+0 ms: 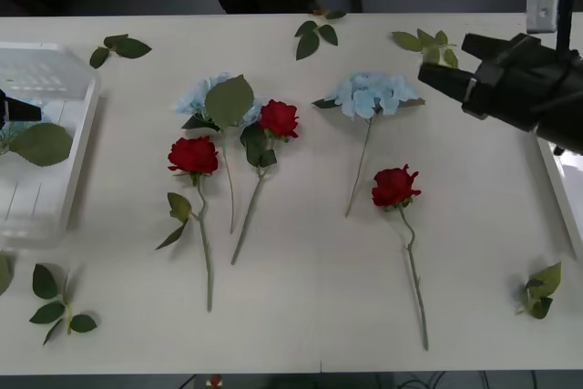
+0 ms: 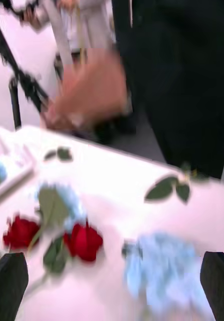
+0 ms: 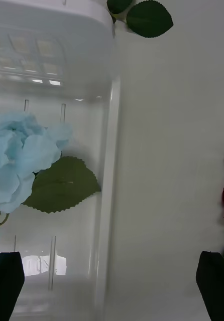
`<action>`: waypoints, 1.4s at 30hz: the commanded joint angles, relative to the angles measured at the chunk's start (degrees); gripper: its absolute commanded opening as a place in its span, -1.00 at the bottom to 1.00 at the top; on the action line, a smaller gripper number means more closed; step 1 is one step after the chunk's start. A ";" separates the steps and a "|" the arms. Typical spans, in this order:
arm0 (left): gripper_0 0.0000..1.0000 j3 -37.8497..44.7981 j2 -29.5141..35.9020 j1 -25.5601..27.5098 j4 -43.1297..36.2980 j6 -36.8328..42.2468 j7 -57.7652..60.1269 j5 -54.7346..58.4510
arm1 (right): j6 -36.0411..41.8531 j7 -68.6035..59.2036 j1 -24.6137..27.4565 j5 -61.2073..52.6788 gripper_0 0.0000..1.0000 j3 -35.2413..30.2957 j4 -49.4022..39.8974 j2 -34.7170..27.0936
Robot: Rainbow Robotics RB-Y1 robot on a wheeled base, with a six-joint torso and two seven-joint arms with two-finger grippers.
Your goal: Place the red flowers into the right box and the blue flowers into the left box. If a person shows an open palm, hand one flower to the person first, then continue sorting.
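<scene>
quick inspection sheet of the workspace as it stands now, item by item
surface: white table, flowers laid out across it
red flowers: three roses on the table, at and
blue flowers: two on the table, at and; one more inside the left box
left box: slatted white crate at the table's left edge
right box: white rim at the right edge, partly behind the arm
clutter: loose leaf sprigs scattered on the table
grippers: left gripper open above the left box's wall; right gripper open, raised above the table's far right
cables: a few dark ones past the table's front edge
surroundings: person in dark clothes behind the table, blurred hand raised
</scene>
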 commanded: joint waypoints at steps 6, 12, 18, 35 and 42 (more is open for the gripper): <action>1.00 0.55 -4.00 -2.27 -1.63 -2.14 -2.19 3.16 | 17.06 -11.89 2.16 4.10 1.00 -3.06 -2.10 -5.33; 1.00 -1.82 -12.97 -3.59 -4.71 -3.73 -1.93 -1.41 | 32.79 -25.33 2.16 12.19 1.00 -3.94 -2.98 -6.21; 1.00 -5.07 -19.73 -1.92 -10.34 -3.99 5.19 -11.87 | 42.72 -39.57 2.16 20.89 1.00 -2.44 -6.50 -6.12; 1.00 -22.74 -27.12 6.61 -17.54 -7.68 16.35 -39.99 | 46.15 -58.65 0.40 44.00 1.00 11.88 -8.25 1.52; 1.00 -27.57 -29.31 4.94 -14.47 -7.68 16.44 -45.88 | 43.16 -59.79 -2.77 54.55 1.00 19.44 -2.19 5.92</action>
